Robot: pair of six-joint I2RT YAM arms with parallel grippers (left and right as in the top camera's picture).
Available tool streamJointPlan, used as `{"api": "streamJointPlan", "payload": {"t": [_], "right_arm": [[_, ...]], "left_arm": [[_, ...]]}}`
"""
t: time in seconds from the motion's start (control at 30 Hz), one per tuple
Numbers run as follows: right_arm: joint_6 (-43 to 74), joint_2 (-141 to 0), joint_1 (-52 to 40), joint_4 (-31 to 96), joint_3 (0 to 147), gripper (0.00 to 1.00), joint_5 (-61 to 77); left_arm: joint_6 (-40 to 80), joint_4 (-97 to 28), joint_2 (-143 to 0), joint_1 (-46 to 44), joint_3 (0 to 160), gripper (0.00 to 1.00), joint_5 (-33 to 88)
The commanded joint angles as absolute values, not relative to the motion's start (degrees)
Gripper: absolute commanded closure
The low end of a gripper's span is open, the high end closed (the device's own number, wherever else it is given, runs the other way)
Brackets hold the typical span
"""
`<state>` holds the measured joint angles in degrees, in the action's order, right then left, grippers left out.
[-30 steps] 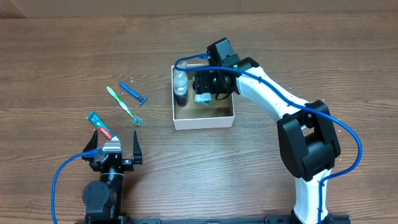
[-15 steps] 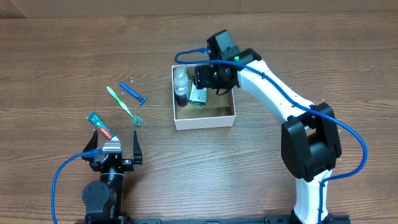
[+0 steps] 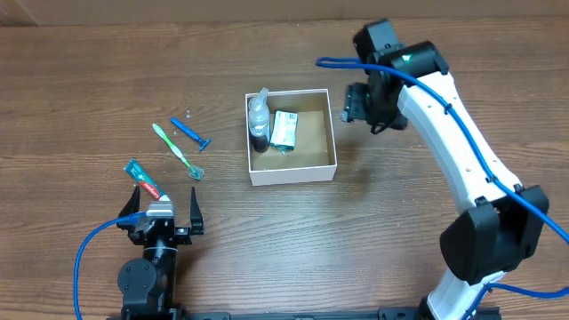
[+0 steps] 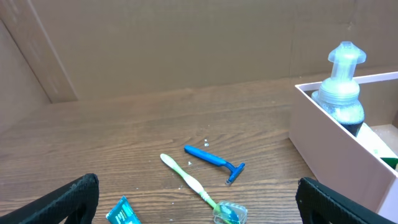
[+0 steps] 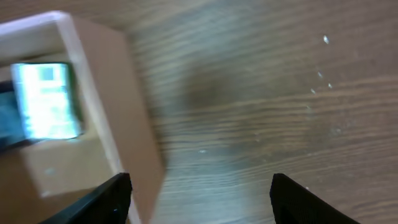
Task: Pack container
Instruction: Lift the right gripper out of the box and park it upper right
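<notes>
A brown wood-grain table [image 3: 89, 71] fills my overhead view, with plain cardboard panels behind it in the left wrist view.

At far left a green and red toothpaste tube [image 3: 142, 180] lies on the table. Just below it is my left gripper [image 3: 165, 196], fingers spread wide and holding nothing. To its right lie a green toothbrush [image 3: 178, 152] and a blue razor [image 3: 191, 132], near each other and well apart from the box. None of the three is packed yet.

Near the middle of the table sits the container [image 3: 292, 172], a shallow, square, open box with thin white walls and a tan floor. I judge it light and easily flexed, likely to slide if nudged. I would pinch a wall at its rim close to a corner, where it is stiffest.

Inside, a clear bottle [image 3: 258, 120] with dark liquid stands against the left wall, its cap above the rim. A small green and white packet [image 3: 284, 130] lies flat beside it; I cannot tell whether they touch. The right half of the floor is bare.

Just outside the right wall hovers my right gripper [image 3: 356, 104], fingers apart and empty.
</notes>
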<state>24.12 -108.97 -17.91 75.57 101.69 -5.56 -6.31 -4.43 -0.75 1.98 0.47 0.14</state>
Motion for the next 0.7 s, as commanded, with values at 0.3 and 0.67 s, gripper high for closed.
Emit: {"api": "streamJointPlan", "payload": {"t": [0.3, 0.67], "right_arm": [[25.8, -109.36, -19.25, 69.41, 88.75, 0.27, -2.07], [25.78, -109.36, -21.61, 67.79, 87.05, 0.27, 0.78]], "left_arm": [[-6.35, -4.45, -0.25, 2.22, 0.27, 0.0, -0.23], [-6.35, -4.45, -0.25, 2.22, 0.27, 0.0, -0.23]]}}
